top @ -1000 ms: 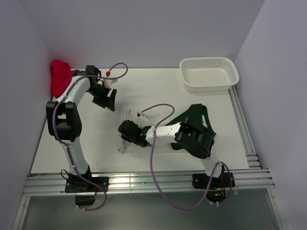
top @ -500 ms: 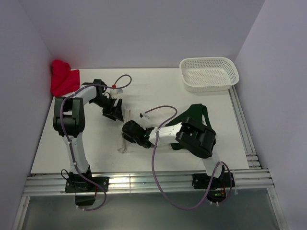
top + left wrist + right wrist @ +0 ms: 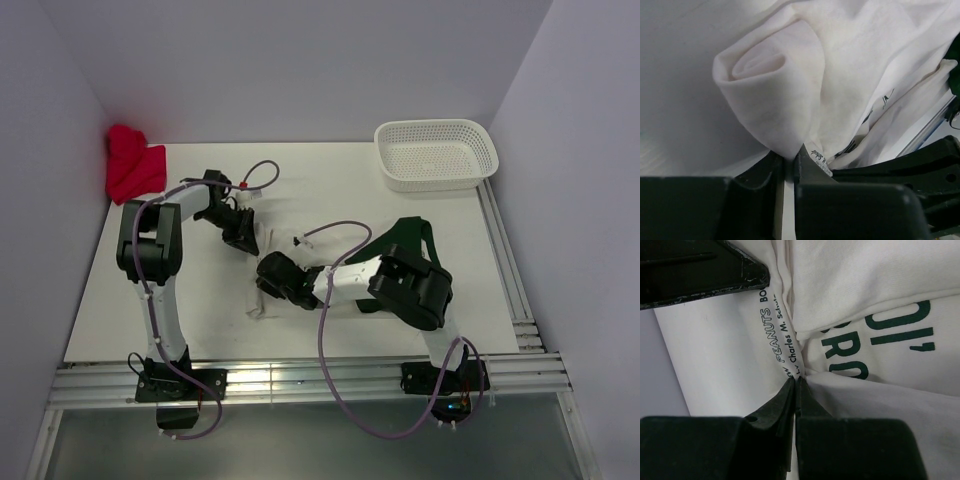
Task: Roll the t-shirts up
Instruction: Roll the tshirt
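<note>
The white t-shirt (image 3: 258, 306) with dark green lettering lies folded flat at the table's middle left. My left gripper (image 3: 243, 238) is at its far edge, shut on a loosely curled fold of white cloth (image 3: 770, 95) pinched between the jaws (image 3: 790, 156). My right gripper (image 3: 272, 275) is low on the same shirt, shut on a printed fold (image 3: 797, 381) beside the lettering (image 3: 771, 335). The dark green t-shirt (image 3: 412, 240) lies to the right, partly hidden under my right arm.
A red cloth bundle (image 3: 132, 165) sits in the far left corner against the wall. A white mesh basket (image 3: 440, 178) stands at the far right. Walls close in on the left, back and right. Purple cables loop over both arms.
My left gripper has swung from near the red bundle toward the middle, come down onto the white shirt's far edge and closed on it. The right arm has barely moved.
</note>
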Controlling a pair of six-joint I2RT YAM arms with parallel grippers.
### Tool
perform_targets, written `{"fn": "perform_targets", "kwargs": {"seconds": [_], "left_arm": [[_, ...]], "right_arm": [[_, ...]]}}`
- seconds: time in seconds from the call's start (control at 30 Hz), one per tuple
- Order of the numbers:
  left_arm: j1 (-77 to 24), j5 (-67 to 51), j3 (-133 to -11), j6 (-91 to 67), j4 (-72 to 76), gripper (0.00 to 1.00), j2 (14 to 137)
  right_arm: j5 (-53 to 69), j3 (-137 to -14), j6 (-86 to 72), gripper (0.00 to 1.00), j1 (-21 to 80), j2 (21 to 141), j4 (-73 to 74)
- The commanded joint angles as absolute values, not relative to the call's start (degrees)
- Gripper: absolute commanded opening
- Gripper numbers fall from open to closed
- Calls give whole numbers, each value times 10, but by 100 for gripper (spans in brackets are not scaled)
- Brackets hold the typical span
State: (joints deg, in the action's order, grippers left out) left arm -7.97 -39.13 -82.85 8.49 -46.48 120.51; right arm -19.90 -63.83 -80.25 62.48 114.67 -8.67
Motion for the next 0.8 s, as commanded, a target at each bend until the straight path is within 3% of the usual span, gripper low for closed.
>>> {"fn": "perform_targets", "kwargs": {"seconds": [0.0, 0.07, 0.17, 0.2, 0.33, 0.57, 0.77], "left_arm": [[-90, -320, -838, 76, -460, 9, 1186], [-100, -267, -845, 75, -465, 1, 1174], [-110, -208, -851, 76, -472, 0, 1167], [-117, -197, -852, 76, -476, 0, 1166], [-134, -148, -852, 77, -483, 0, 1164], [-152, -105, -874, 76, -505, 0, 1167], [-172, -84, -893, 75, -523, 0, 1177]], "right_arm": [[-216, -636, -779, 0, 621, 1131, -3], [-228, -652, -771, 2, 623, 1129, 35], [-256, -679, -759, 14, 630, 1123, 68], [-263, -687, -758, 23, 636, 1119, 93], [-301, -731, -750, 34, 652, 1106, 151], [-356, -823, -727, 38, 679, 1110, 238], [-376, -945, -700, 38, 694, 1191, 322]]}}
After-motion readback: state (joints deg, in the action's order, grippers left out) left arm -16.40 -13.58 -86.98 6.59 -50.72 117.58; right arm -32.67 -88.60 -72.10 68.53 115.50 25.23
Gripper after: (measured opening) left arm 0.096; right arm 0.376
